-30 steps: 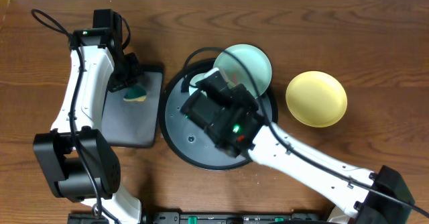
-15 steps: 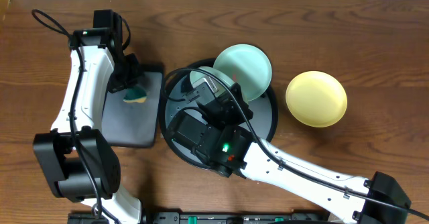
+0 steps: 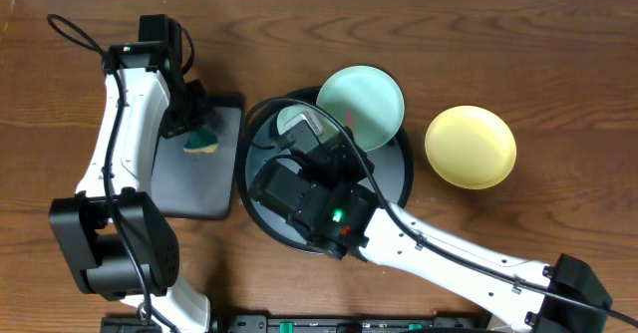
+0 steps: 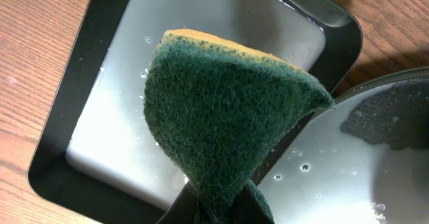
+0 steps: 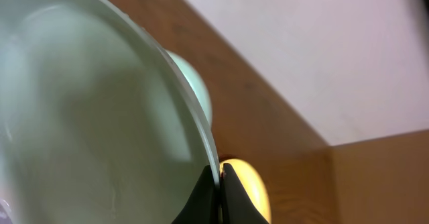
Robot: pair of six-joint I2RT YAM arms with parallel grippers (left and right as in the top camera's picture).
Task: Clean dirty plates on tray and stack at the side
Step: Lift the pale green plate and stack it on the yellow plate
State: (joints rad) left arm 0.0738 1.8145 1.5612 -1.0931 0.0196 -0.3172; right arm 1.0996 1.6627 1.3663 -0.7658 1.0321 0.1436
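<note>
My right gripper (image 5: pixel 219 184) is shut on the rim of a pale mint plate (image 5: pixel 87 117) and holds it tilted up on edge. In the overhead view this plate (image 3: pixel 296 124) shows as a pale sliver above the round black tray (image 3: pixel 396 178), mostly hidden by my right arm and gripper (image 3: pixel 313 144). A second mint plate (image 3: pixel 361 106) lies on the tray's far rim, also seen behind (image 5: pixel 199 96). The yellow plate (image 3: pixel 471 147) lies on the table to the right (image 5: pixel 247 190). My left gripper (image 4: pixel 218 207) is shut on a green and yellow sponge (image 4: pixel 228 110).
The sponge (image 3: pixel 202 140) hangs over a small black rectangular tray (image 3: pixel 194 183) left of the round tray, wet inside (image 4: pixel 100 130). The round tray's wet edge (image 4: pixel 355 163) lies next to it. The table's far edge is close behind.
My right arm has moved only a little over the round tray, and the held mint plate is tilted up. The left arm and sponge have not moved.
</note>
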